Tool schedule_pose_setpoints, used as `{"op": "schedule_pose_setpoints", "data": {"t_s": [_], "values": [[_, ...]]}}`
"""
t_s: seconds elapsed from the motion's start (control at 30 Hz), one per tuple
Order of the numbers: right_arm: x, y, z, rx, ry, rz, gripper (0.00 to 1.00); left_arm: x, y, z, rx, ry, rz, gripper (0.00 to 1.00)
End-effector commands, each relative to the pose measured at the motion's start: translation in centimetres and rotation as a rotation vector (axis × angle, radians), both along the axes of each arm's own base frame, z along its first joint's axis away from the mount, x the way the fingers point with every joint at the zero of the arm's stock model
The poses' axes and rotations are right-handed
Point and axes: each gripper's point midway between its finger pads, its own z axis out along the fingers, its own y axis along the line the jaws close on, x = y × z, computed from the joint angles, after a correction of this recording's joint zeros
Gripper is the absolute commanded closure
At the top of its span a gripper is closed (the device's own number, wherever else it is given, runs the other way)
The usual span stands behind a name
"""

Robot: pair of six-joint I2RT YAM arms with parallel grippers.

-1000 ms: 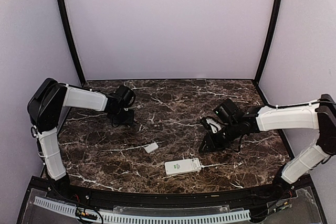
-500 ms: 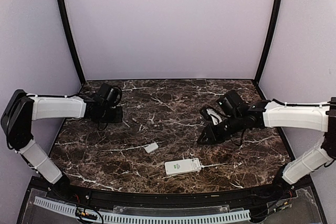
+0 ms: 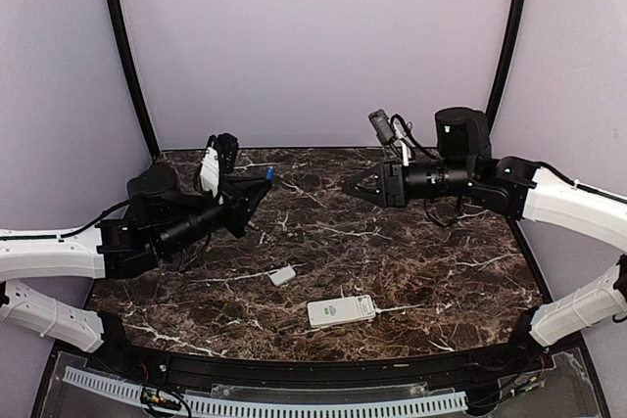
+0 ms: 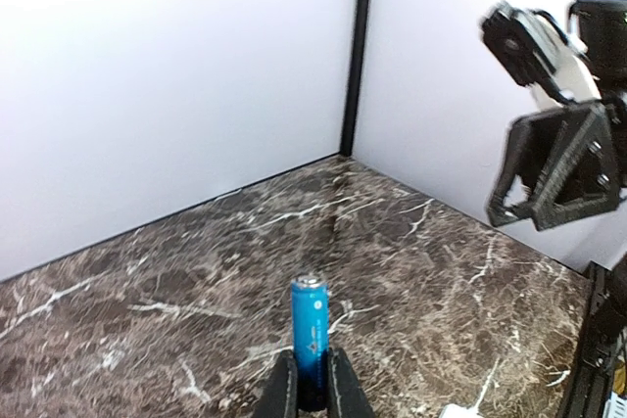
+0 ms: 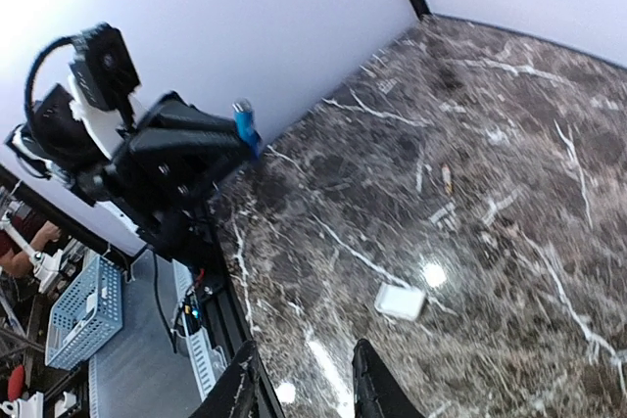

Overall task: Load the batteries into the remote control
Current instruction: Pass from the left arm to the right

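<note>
Batteries: one seen, a blue battery (image 4: 310, 325), upright, lifted over the table (image 3: 441, 271), rear left.
Remote: one remote (image 3: 341, 311), white, flat near the front edge.
Cover: one small white cover (image 3: 283, 275), near the remote, apart.
Left claw (image 4: 312, 391): pinching the battery's lower end.
Right claw (image 5: 302, 359): spread, held in the air.

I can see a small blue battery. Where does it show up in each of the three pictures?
Top external: battery left of centre, at the left gripper tip.
Left wrist: battery bottom centre, pointing up between the fingers.
Right wrist: battery upper left, sticking out of the left gripper.
Shared landmark: the dark marble table.
</note>
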Motion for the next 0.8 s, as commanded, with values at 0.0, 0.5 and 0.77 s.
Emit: {"op": "schedule_pose_setpoints", "data": {"t_s": [0.0, 0.5, 0.77], "values": [[-2.7, 3.2, 7.2, 0.203, -0.213, 0.152, 0.69, -4.8, -3.4, 4.2, -0.049, -0.235, -0.211, 0.97], [-7.6, 4.9, 8.9, 0.336, -0.321, 0.349, 0.71, -9.8, -8.0, 4.9, -0.102, -0.329, -0.404, 0.97], [-7.7, 4.8, 7.1, 0.289, -0.321, 0.339, 0.67, -10.0, -8.2, 5.3, -0.148, -0.305, -0.418, 0.97]]}}
